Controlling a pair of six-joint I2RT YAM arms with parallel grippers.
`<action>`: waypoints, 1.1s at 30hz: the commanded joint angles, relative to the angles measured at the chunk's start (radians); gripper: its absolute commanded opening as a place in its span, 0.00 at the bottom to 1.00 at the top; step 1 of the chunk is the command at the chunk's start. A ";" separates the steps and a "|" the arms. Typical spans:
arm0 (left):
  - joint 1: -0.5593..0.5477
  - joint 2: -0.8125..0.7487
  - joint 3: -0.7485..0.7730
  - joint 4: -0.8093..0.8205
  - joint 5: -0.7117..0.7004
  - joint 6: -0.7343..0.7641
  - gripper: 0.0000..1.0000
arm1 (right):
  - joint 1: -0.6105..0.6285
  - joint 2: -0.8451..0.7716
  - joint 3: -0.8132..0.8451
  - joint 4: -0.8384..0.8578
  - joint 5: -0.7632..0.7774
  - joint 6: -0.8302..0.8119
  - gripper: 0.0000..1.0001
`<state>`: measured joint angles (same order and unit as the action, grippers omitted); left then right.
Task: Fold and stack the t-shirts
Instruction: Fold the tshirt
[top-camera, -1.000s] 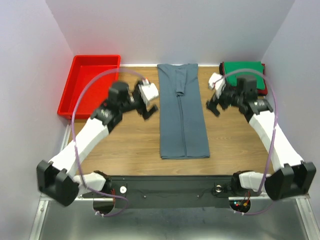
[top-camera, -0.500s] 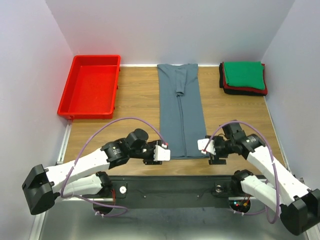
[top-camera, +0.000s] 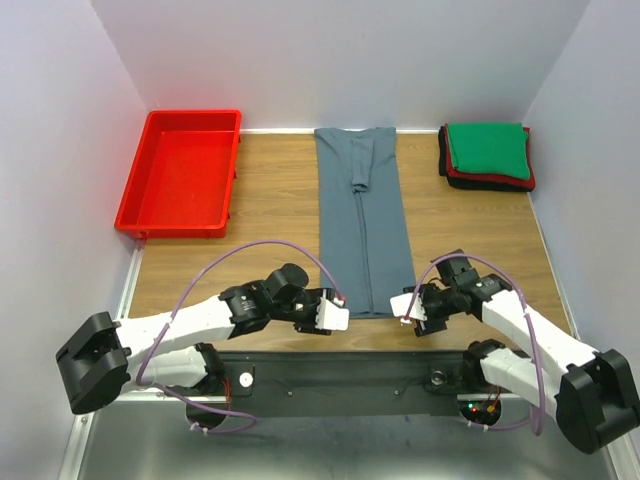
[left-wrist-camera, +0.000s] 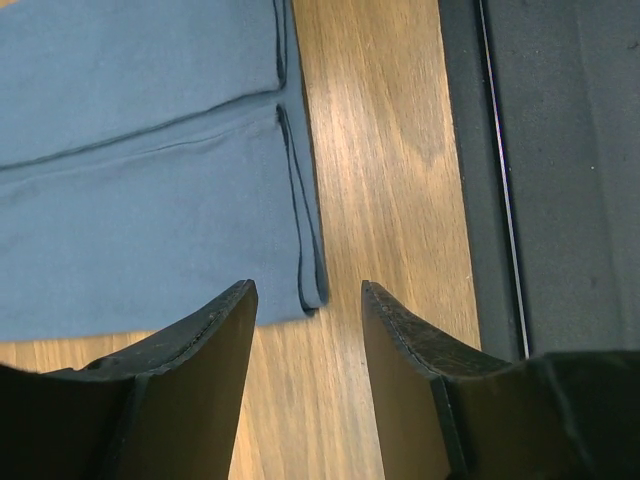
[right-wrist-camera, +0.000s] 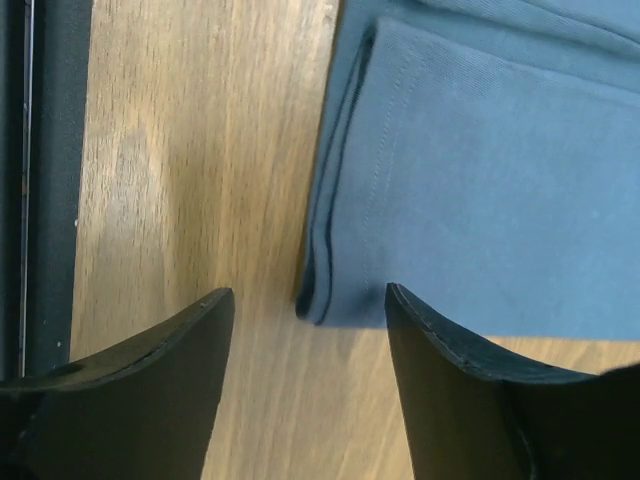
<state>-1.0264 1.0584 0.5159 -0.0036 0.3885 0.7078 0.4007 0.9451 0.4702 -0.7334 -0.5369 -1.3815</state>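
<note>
The left claw (top-camera: 338, 316) is hovering low over the wooden table (top-camera: 270, 210) with its jaws standing apart and gripping nothing. The near left corner of the slate blue-grey t-shirt (top-camera: 362, 230) is lying right at the mouth of that gap. The right claw (top-camera: 408, 310) is sitting likewise, jaws parted and empty, with the shirt's near right corner lying just between its tips. The shirt, folded into a long strip, is stretching away ahead of both claws. Well beyond the right claw, a folded stack of t-shirts (top-camera: 487, 150) is resting, green on top of red and black. Far beyond the left claw, a red plastic tray (top-camera: 128, 205) is sitting.
</note>
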 joint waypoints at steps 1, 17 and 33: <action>-0.004 0.006 -0.017 0.062 0.009 0.019 0.56 | 0.007 0.041 -0.018 0.084 -0.043 -0.059 0.66; -0.006 0.176 0.019 0.014 0.043 0.091 0.59 | 0.009 0.248 0.041 0.117 -0.012 -0.031 0.26; -0.006 0.137 0.084 0.005 0.076 0.150 0.57 | 0.009 0.310 0.085 0.115 -0.005 -0.019 0.01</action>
<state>-1.0264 1.2701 0.5343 0.0006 0.4046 0.8368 0.4007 1.2270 0.5514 -0.6273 -0.5766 -1.4040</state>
